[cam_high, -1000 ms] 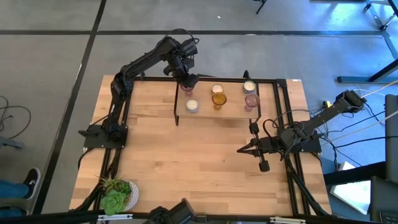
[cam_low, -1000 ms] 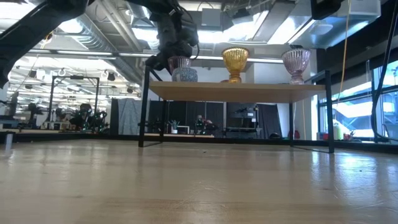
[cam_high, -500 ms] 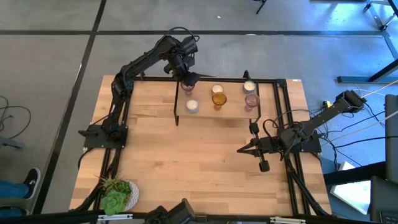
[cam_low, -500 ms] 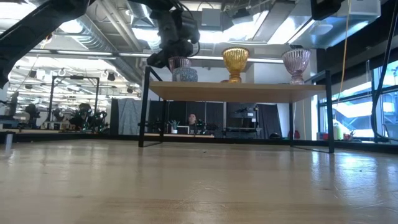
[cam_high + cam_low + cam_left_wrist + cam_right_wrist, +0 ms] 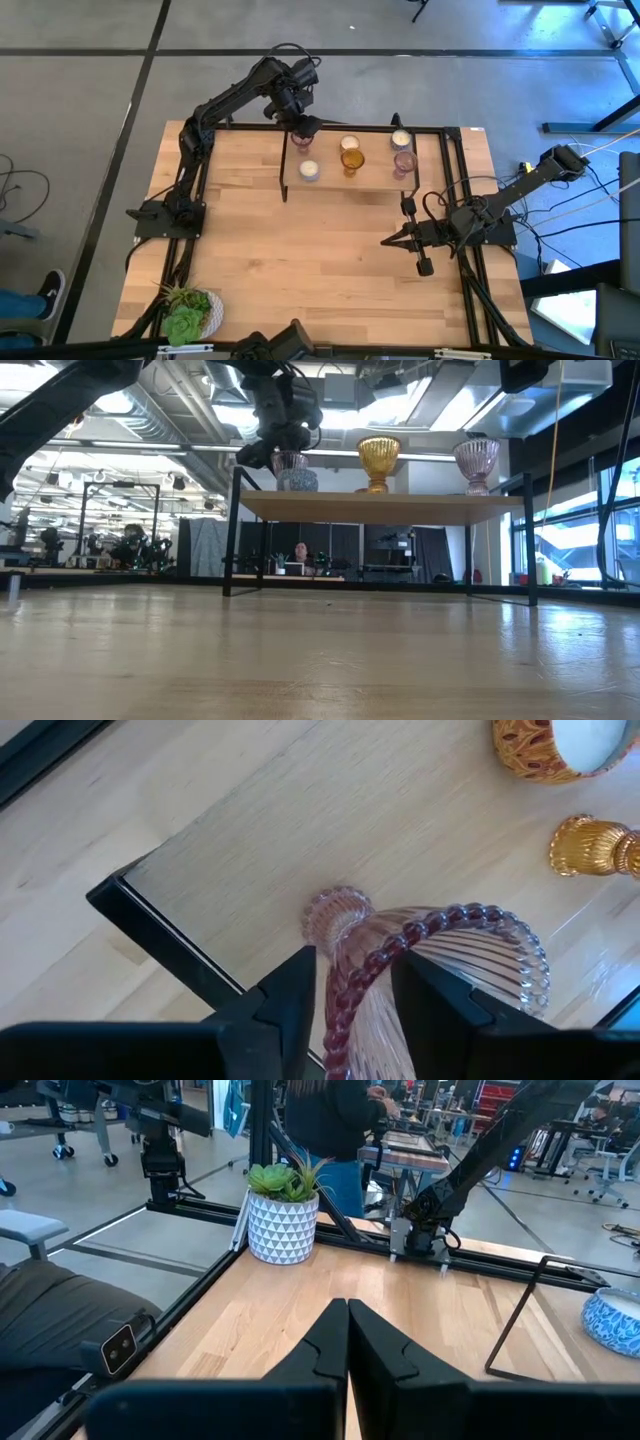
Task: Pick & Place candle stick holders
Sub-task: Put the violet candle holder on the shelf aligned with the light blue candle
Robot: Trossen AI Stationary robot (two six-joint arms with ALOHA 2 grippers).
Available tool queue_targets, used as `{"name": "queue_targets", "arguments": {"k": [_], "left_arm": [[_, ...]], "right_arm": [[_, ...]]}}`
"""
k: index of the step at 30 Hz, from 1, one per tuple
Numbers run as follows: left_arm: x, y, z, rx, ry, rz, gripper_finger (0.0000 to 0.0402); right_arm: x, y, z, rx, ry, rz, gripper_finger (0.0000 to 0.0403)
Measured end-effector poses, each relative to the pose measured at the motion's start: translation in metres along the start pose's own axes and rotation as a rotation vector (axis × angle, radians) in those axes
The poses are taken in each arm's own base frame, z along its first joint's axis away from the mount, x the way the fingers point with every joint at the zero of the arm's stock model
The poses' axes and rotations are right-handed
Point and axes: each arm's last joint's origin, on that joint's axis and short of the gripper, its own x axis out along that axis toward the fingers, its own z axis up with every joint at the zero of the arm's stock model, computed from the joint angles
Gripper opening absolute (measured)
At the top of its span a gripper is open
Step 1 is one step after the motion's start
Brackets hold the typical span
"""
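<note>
While the right tool (image 5: pixel 388 240) rests shut, the left tool (image 5: pixel 352 982) loosely straddles a pinkish-purple holder (image 5: pixel 440 970).

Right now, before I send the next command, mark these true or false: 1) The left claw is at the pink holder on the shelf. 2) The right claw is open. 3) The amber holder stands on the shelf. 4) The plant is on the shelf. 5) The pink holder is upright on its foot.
1) True: the left claw straddles the pink holder on the shelf.
2) False: the right claw is shut, resting over the table.
3) True: the amber holder stands mid-shelf.
4) False: the plant sits at the table's near left corner.
5) True: in the left wrist view, its foot rests on the shelf.
</note>
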Motion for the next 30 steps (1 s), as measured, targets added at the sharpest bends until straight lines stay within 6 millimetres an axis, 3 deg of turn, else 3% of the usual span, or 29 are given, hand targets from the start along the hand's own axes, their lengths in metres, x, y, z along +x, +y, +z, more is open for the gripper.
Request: {"name": "queue_targets", "arguments": {"k": [14, 20, 26, 30], "left_arm": [[-0.056, -0.001, -0.028, 0.035, -0.139, -0.023, 0.0137], [-0.078, -0.012, -0.048, 0.125, -0.192, -0.039, 0.0132], [-0.08, -0.037, -0.067, 0.296, -0.19, -0.051, 0.0102], [-0.07, -0.046, -0.076, 0.358, -0.183, 0.072, 0.0054]], "right_arm": [[0.0, 0.0, -0.002, 0.003, 0.02, 0.001, 0.0005], [0.0, 0.0, -0.002, 0.011, 0.02, 0.0, 0.0005], [0.0, 0.0, -0.002, 0.031, 0.02, 0.0, 0.0005], [0.0, 0.0, -0.003, 0.054, 0.03, 0.001, 0.0005]]}}
